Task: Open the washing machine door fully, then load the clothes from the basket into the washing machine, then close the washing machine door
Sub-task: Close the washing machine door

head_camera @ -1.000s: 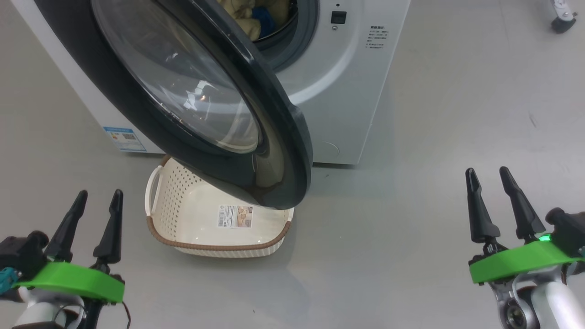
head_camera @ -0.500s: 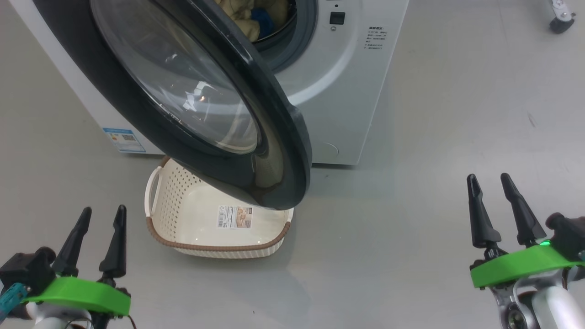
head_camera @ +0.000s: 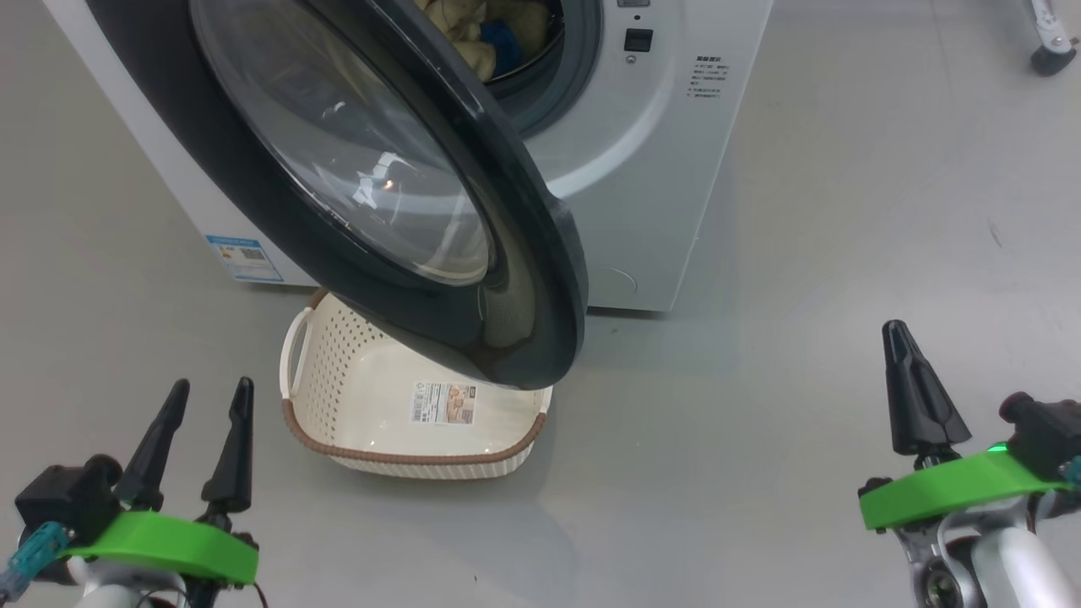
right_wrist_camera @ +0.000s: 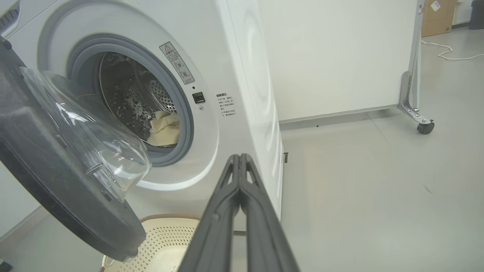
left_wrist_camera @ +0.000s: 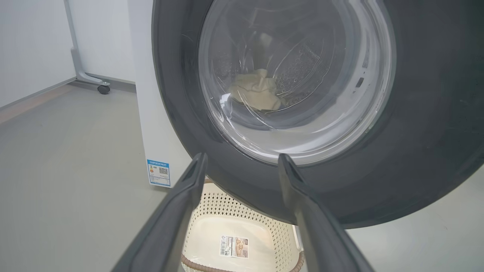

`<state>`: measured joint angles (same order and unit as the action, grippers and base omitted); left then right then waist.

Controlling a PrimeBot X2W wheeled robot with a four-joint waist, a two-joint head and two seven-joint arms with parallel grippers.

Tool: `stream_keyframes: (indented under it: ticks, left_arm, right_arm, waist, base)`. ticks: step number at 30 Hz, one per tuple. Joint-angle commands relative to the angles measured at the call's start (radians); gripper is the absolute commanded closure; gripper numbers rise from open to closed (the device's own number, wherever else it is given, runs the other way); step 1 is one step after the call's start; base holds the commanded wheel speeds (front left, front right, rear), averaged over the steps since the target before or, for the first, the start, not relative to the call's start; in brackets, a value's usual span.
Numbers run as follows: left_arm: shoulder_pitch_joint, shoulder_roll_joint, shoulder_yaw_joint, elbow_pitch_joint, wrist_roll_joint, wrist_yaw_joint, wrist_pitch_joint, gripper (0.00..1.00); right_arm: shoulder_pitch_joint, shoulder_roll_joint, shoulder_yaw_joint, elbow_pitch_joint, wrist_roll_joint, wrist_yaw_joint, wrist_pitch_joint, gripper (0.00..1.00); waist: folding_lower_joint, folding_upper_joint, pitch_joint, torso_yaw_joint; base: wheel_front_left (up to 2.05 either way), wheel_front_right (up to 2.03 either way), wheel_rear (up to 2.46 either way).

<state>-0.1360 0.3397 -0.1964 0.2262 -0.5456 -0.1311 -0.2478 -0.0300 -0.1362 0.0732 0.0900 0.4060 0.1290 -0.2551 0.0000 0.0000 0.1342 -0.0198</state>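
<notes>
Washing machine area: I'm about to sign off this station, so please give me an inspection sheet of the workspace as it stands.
Surface: grey floor, smooth, faint scuff marks.
Job's things: washing machine door open, swung out over the basket; clothes inside the washing machine; basket shows no clothes, partly hidden by the door.
Clutter: nothing seen.
Grippers: left gripper open, right gripper shut, both holding nothing.
Cables: white cable on the far floor.
Surroundings: white panel on a wheeled stand.
</notes>
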Motion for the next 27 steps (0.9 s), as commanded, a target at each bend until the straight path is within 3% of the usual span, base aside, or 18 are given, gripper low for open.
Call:
stream_keyframes:
  ticks: [1,8,17,27]
  left_arm:
    - [-0.016,0.018,0.043,-0.033,0.003,0.0,-0.014,0.0]
    - [-0.019,-0.001,0.039,-0.037,0.004,0.0,-0.014,0.0]
    - [-0.016,-0.018,0.051,-0.09,0.014,0.0,-0.014,0.0]
    - [-0.006,-0.038,0.052,-0.119,0.024,0.0,-0.014,0.0]
  right_arm:
    - [-0.052,-0.002,0.017,-0.034,0.008,0.002,-0.007,1.0]
    - [-0.147,0.022,0.08,-0.056,0.019,0.002,-0.007,1.0]
    - [-0.233,0.031,0.171,-0.19,0.031,0.002,-0.007,1.0]
    - [-0.237,0.04,0.416,-0.245,0.043,0.002,-0.007,1.0]
  waist:
    - [0.0,0.0,0.0,0.002]
    - [0.0,0.0,-0.006,0.031]
    - [0.0,0.0,-0.024,0.084]
    - [0.0,0.0,-0.039,0.129]
  base:
    - [0.0,0.0,0.0]
    - [0.0,0.0,0.0]
    - [0.0,0.0,0.0]
    - [0.0,0.0,0.0]
